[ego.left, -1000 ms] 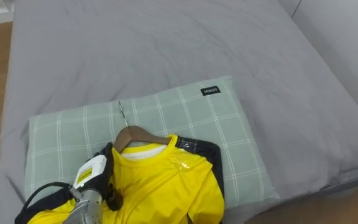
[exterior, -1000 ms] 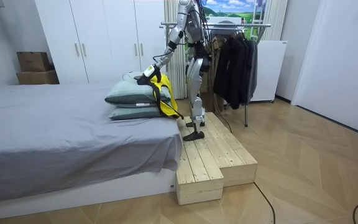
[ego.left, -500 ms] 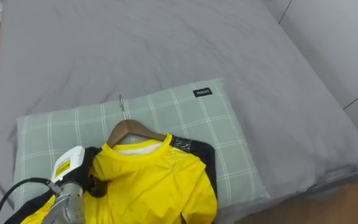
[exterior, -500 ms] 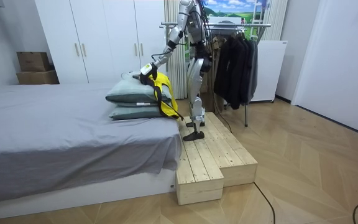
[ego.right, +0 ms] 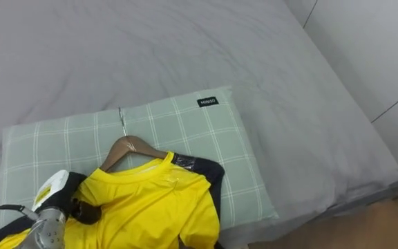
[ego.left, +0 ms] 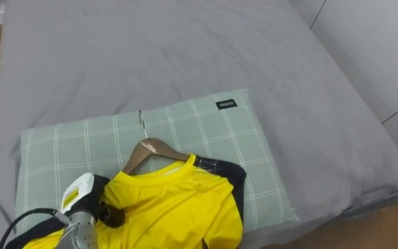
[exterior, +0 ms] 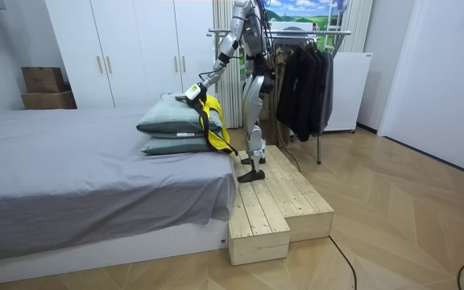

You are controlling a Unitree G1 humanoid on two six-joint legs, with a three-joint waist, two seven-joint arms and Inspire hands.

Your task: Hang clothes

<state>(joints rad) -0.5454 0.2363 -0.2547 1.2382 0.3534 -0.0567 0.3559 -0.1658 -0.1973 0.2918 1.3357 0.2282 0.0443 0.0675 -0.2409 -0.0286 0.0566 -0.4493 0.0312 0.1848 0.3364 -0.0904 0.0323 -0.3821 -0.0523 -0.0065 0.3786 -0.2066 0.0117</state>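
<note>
A yellow shirt (ego.left: 178, 207) with black sleeves lies on a wooden hanger (ego.left: 154, 149) on a green checked pillow (ego.left: 206, 131). The hanger's metal hook (ego.left: 141, 121) points toward the far end of the bed. My left hand (ego.left: 81, 200) rests at the shirt's left shoulder, its dark fingers (ego.left: 110, 216) curled into the yellow cloth by the hanger's end. In the room view the left hand (exterior: 193, 93) reaches out over the stacked pillows, and the shirt (exterior: 210, 117) drapes down their side.
The grey bed (ego.left: 185, 55) stretches ahead of the pillow. I stand on a wooden platform (exterior: 280, 201) beside the bed. A clothes rack (exterior: 304, 34) with dark garments stands behind me. White wardrobes (exterior: 135, 48) line the wall.
The left hand's fingers have curled from straight onto the shirt's shoulder. The hanger and collar have shifted slightly on the pillow. The head camera has moved a little.
</note>
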